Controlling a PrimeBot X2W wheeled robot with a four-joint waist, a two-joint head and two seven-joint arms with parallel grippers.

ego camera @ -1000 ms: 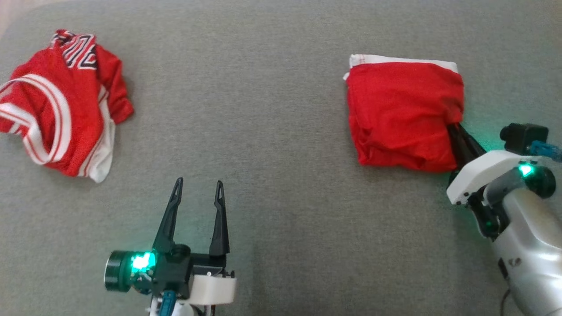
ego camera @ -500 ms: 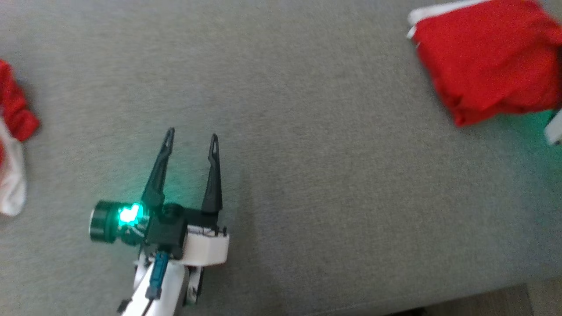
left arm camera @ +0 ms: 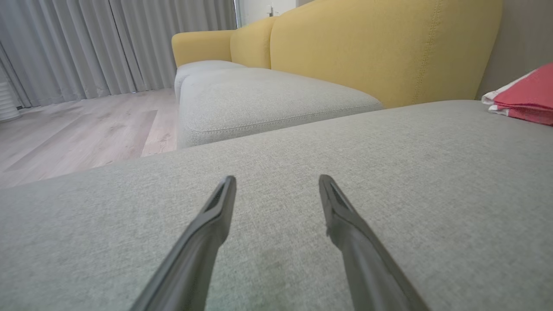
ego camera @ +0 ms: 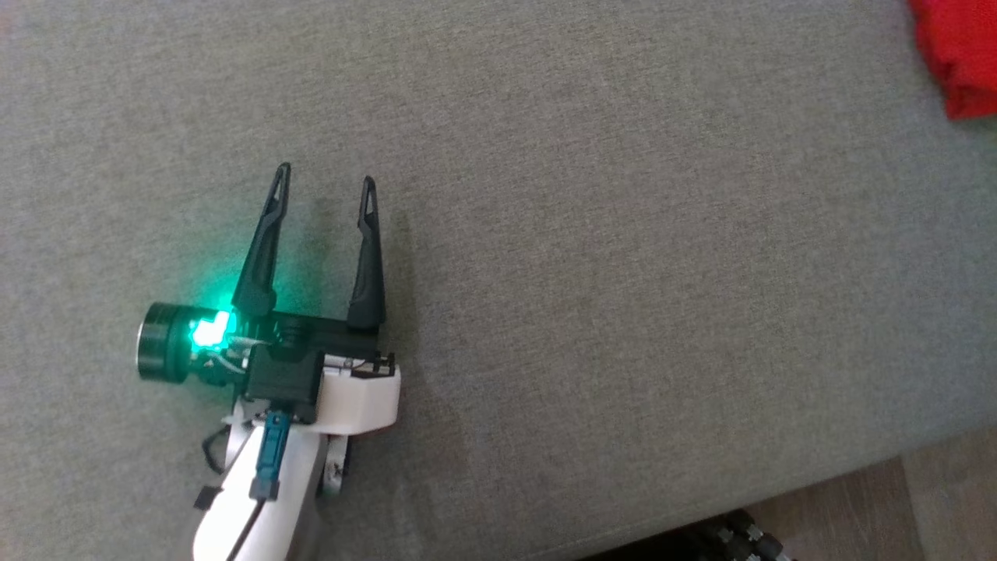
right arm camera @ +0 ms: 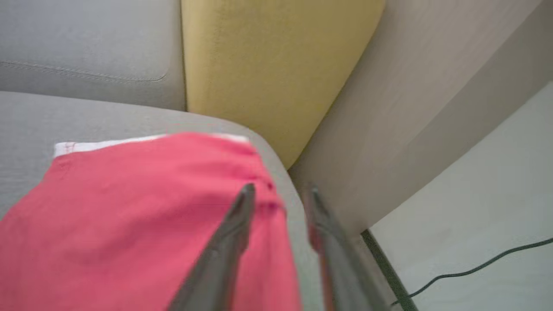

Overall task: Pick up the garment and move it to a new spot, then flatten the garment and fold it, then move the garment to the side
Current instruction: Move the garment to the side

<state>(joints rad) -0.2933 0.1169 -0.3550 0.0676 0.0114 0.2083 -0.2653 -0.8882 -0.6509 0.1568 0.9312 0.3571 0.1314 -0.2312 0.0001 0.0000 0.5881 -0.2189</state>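
The garment (ego camera: 962, 54) is a folded red cloth with a white hem; just its corner shows at the top right of the head view. It lies on the grey sofa cushion (ego camera: 623, 273). In the right wrist view the garment (right arm camera: 129, 207) lies flat beneath my right gripper (right arm camera: 280, 190), whose fingers stand apart over the cloth's right edge with nothing between them. My left gripper (ego camera: 325, 174) is open and empty over bare cushion, far to the left of the cloth. In the left wrist view, my left gripper (left arm camera: 277, 179) points across the cushion and the garment (left arm camera: 525, 97) sits at the right edge.
A yellow backrest (left arm camera: 380, 47) rises behind the cushion, and another grey seat (left arm camera: 259, 95) lies beyond. The cushion's front edge (ego camera: 779, 499) drops to wooden floor (ego camera: 950, 499). Beside the garment the cushion ends near a wall, with a cable (right arm camera: 475, 270) on the floor.
The head camera has moved down and closer, so the garment slid to the top right corner. My right gripper, shut on the garment's edge a second ago, has let go and parted its fingers.
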